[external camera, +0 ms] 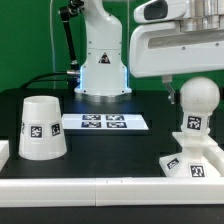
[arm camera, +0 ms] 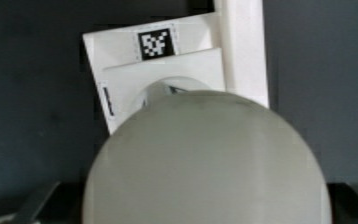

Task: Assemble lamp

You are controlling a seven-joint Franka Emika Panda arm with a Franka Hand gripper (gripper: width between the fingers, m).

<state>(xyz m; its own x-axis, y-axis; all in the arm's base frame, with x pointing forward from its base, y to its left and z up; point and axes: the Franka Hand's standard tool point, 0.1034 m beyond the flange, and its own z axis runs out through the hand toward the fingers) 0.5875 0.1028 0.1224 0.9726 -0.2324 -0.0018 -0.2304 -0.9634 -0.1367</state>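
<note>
The arm's two-finger gripper (external camera: 180,88) is closed on the matte white round bulb (external camera: 197,98). The bulb stands neck down on the low blocky white base (external camera: 190,163) at the exterior view's right. The white truncated-cone shade (external camera: 43,127) sits well apart at the left, with the marker board (external camera: 105,122) between.

This was a robotics lab bench. A white robot arm (external camera: 103,55) stood at the far middle of a bare black surface (external camera: 120,150), with black cables (external camera: 68,40) hanging beside it on the exterior view's left and a plain green backdrop (external camera: 30,45) behind. The marker board (external camera: 105,122) lay flat just in front of the arm. The matte white shade (external camera: 43,127), bulb (external camera: 197,98) and base (external camera: 192,165) each carried square black-and-white tags, and a white rail (external camera: 90,186) edged the near side.
</note>
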